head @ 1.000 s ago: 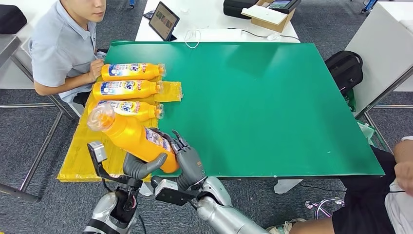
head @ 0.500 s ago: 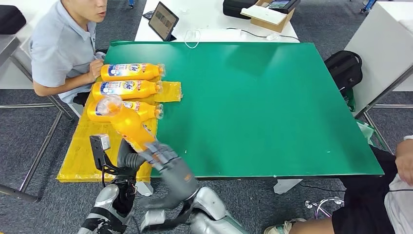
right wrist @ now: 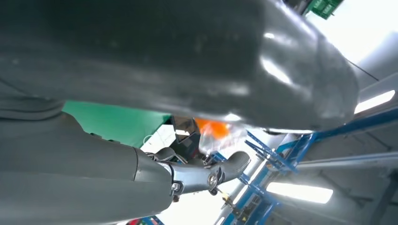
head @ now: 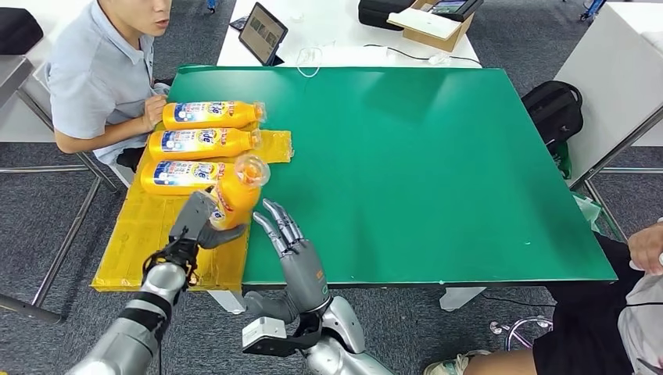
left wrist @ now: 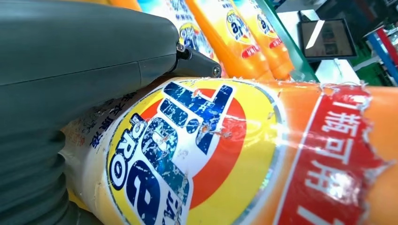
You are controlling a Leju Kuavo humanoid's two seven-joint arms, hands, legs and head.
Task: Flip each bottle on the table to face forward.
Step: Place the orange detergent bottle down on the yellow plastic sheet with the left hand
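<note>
From the head view, an orange bottle (head: 234,191) is gripped aloft by the left hand (head: 195,223) above the yellow mat (head: 141,234); the right hand (head: 285,234) is spread, empty. At the left wrist, its label (left wrist: 187,154) is seen (should be lowered label-up beside the row)

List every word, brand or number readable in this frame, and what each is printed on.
"PRO": blue letters on the label of the orange plastic bottle held in the left hand.
"一瓶可用": white characters on that bottle's red band.
Labels on the three orange bottles lying on the yellow mat: "Tide" in the logo; most other print too small to read.
Tablet screen: unreadable.
</note>
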